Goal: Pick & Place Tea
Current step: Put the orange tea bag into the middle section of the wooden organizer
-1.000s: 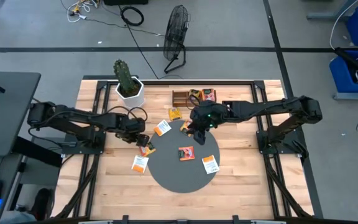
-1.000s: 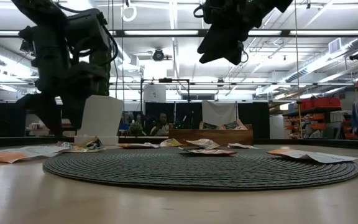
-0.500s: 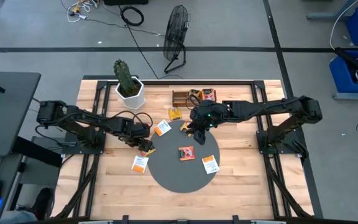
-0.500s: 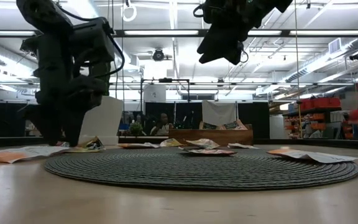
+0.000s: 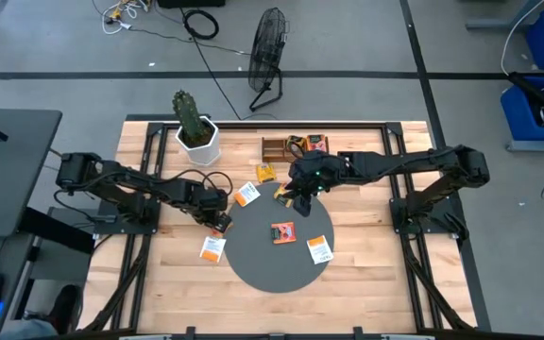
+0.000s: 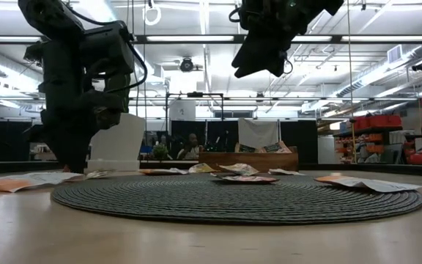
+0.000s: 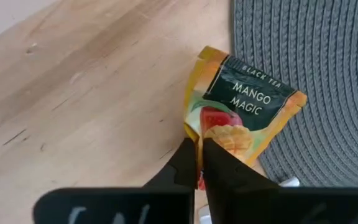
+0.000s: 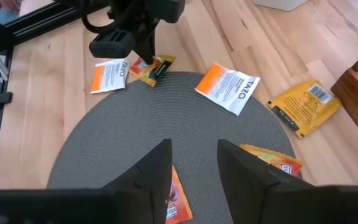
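The left claw (image 7: 197,163) is down at the table (image 5: 168,274), its fingers pressed together on one corner of a mango tea sachet (image 7: 241,115) that lies half on the wood, half on the edge of the round grey mat (image 5: 277,247). By the look of it, this sachet is gripped but not yet lifted.

The right claw (image 8: 193,163) hangs above the far side of the mat with its fingers spread and nothing between them. An orange sachet (image 8: 277,160) lies just beneath it on the mat.

Most of the work seems left. Only a couple of sachets sit in the wooden tray (image 5: 277,147), well beyond the right claw. Loose ones lie around: a white and orange one (image 5: 246,195) just past the left claw, another (image 5: 212,247) on the wood on its near side, a yellow one (image 5: 265,173) between the claws and the tray, a red-orange one (image 5: 282,232) on the mat's middle, and a white and orange one (image 5: 319,249) at the mat's right edge.

A potted cactus (image 5: 195,125) stands beside the tray's end of the table. It is off the straight line from the left claw to the tray, though a wide swing could brush it. The right arm hangs over that same path.
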